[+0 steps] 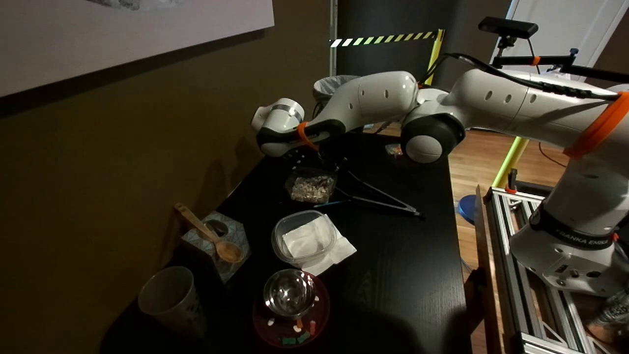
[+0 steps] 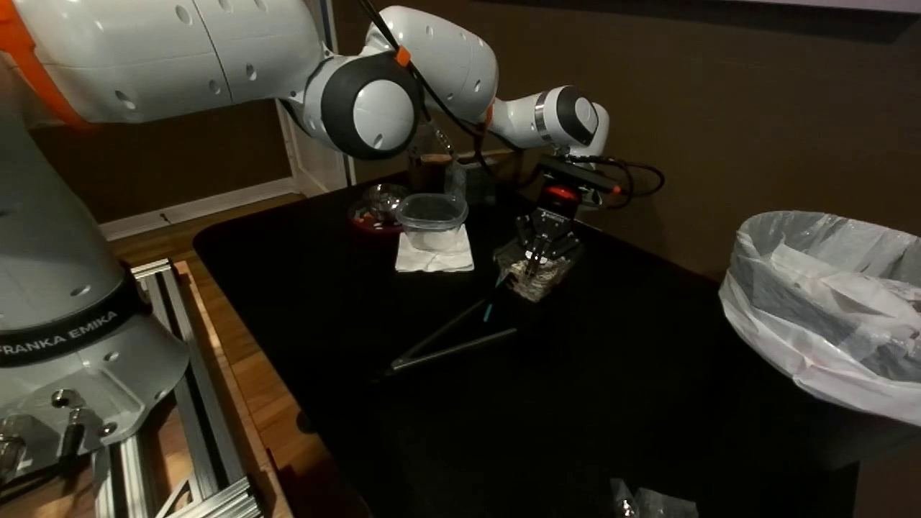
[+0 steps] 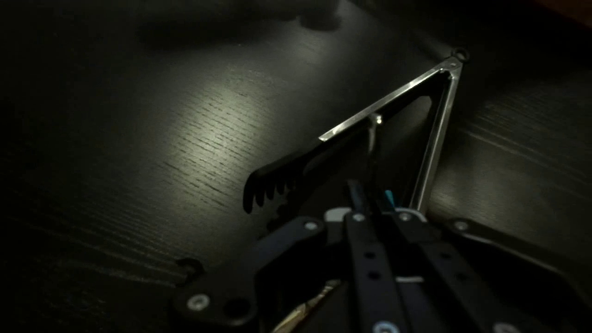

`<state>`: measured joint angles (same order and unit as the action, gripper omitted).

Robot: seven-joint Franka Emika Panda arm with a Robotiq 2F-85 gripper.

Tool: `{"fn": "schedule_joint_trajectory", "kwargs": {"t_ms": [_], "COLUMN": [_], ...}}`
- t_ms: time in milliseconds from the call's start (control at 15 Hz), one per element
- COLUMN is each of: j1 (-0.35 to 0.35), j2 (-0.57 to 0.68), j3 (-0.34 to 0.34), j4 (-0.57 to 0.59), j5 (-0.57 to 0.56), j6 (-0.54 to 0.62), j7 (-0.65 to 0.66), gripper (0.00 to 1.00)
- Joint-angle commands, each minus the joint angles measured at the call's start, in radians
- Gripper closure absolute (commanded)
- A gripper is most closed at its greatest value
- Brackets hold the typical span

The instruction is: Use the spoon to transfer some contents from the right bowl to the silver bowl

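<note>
The right bowl, a shallow see-through container with pale beige granules, stands on the black table in both exterior views (image 1: 312,188) (image 2: 541,277). A little of the granules shows in the wrist view (image 3: 307,305), low under the fingers. My gripper (image 2: 534,260) is right at this container, tilted well away from straight down. In the wrist view my fingertips (image 3: 370,196) are close together on a thin metal handle, seemingly the spoon's (image 3: 373,134); its head is hidden. The shiny silver bowl (image 1: 290,294) sits on a red plate, also seen in an exterior view (image 2: 385,201).
Open metal tongs (image 1: 383,191) and a teal stick (image 1: 331,202) lie beside the granule container. A see-through tub (image 1: 303,238) stands on a white napkin (image 1: 339,250). A wooden spoon (image 1: 228,251) lies on a tissue box; a white cup (image 1: 167,295) stands near. The wall is close behind.
</note>
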<state>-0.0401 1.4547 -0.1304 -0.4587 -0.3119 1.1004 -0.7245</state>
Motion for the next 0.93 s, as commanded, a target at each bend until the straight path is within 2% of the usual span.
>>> {"fn": "schedule_joint_trajectory", "kwargs": {"t_ms": [0, 467, 533, 867], "j1": [0.02, 0.035, 0.038, 0.044], "j2": [0.035, 0.054, 0.029, 0.029], "j3": [-0.003, 0.008, 0.013, 0.034], "j4": [0.014, 0.016, -0.027, -0.038], "j5": [-0.003, 0.001, 0.001, -0.002], "j6": [-0.045, -0.064, -0.055, -0.123], "j7": [0.034, 0.033, 0.031, -0.046], "gripper": [0.99, 0.99, 0.99, 0.99]}}
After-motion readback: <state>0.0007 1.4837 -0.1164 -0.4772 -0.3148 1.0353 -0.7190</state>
